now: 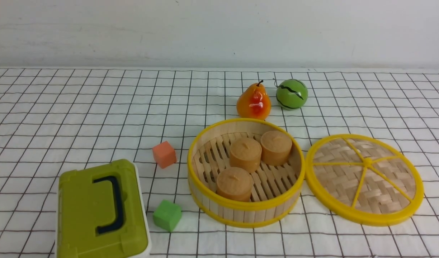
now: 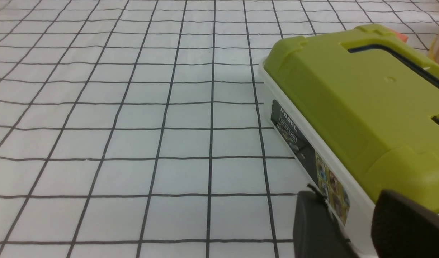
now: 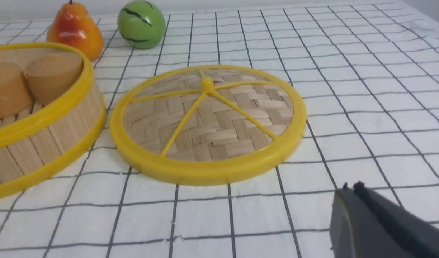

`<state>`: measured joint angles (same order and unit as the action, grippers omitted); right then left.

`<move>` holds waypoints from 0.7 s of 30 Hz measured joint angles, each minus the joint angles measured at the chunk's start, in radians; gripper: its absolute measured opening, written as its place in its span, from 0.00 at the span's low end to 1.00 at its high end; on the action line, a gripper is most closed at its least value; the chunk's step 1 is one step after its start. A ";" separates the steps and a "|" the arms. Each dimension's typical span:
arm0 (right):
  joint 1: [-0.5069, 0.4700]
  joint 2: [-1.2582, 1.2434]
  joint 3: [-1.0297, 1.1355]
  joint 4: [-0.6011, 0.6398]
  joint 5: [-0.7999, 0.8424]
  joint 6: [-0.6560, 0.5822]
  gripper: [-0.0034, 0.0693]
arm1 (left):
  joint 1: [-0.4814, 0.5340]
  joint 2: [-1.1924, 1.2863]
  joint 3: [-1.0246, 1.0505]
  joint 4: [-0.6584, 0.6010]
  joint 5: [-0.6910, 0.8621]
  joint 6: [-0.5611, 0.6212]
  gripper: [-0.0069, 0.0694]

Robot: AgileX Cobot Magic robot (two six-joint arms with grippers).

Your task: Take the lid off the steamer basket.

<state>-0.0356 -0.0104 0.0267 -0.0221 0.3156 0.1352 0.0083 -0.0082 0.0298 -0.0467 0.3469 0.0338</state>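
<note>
Left of the basket (image 1: 246, 172), the box (image 1: 103, 209) runs past the front view's near edge; the left jaws (image 2: 348, 222) look slightly parted, holding nothing. Right of it, the lid (image 1: 364, 179) lies flat on the desk (image 1: 79, 118), just beside its rim; the right jaws (image 3: 352, 190) are clenched, empty.

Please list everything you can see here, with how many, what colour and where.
basket: one, pale bamboo and yellow, middle
small wooden pots: three, light brown, inside the basket
woven lid: one, pale and yellow, flat on the table, right of the basket
pear: one, orange-red, behind the basket
green ball: one, black-striped, right of the pear
blocks: two, orange and green, left of the basket
box: one, olive-green and white, front left
table: one, white with black grid, underneath
wall: one, white, behind
grippers: two, dark, near edge
</note>
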 joint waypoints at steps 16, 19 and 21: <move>0.000 0.000 -0.007 0.001 0.068 -0.005 0.02 | 0.000 0.000 0.000 0.000 0.000 0.000 0.40; 0.000 0.000 -0.007 0.001 0.068 -0.005 0.02 | 0.000 0.000 0.000 0.000 0.000 0.000 0.40; 0.000 0.000 -0.007 0.001 0.068 -0.005 0.02 | 0.000 0.000 0.000 0.000 0.000 0.000 0.40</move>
<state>-0.0356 -0.0108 0.0194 -0.0209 0.3835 0.1303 0.0083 -0.0082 0.0298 -0.0467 0.3469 0.0338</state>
